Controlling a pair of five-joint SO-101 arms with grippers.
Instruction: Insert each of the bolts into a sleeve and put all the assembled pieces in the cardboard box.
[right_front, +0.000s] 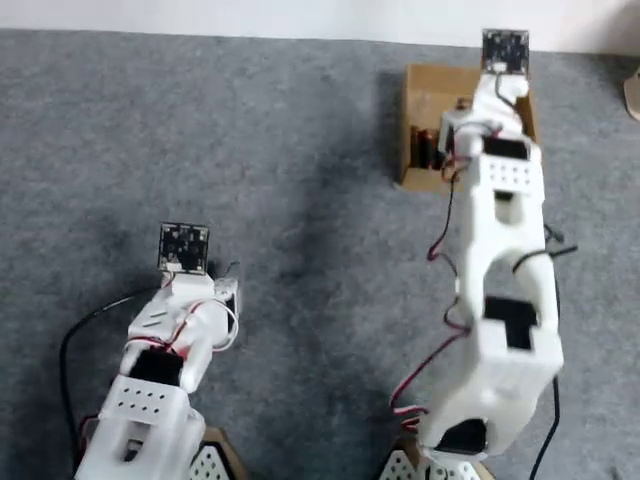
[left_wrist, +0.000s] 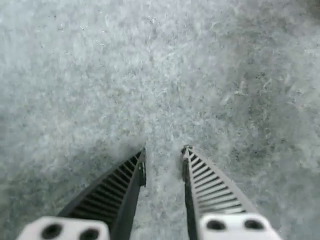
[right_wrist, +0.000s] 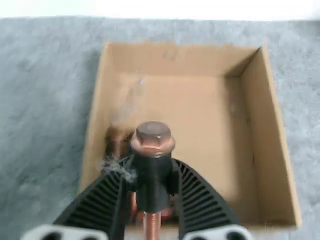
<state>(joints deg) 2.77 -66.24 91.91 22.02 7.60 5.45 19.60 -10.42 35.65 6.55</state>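
Note:
My right gripper is shut on a black sleeve with a copper bolt through it, held above the near side of the cardboard box. Another assembled piece lies inside the box by one wall, partly hidden behind the held one. From above, the right arm stretches over the cardboard box at the far right, where dark pieces lie. My left gripper is open just above bare grey carpet, with nothing between its fingers. The left arm sits at the near left.
Grey carpet covers the table. Red and black cables hang beside the right arm. A pale object shows at the far right edge.

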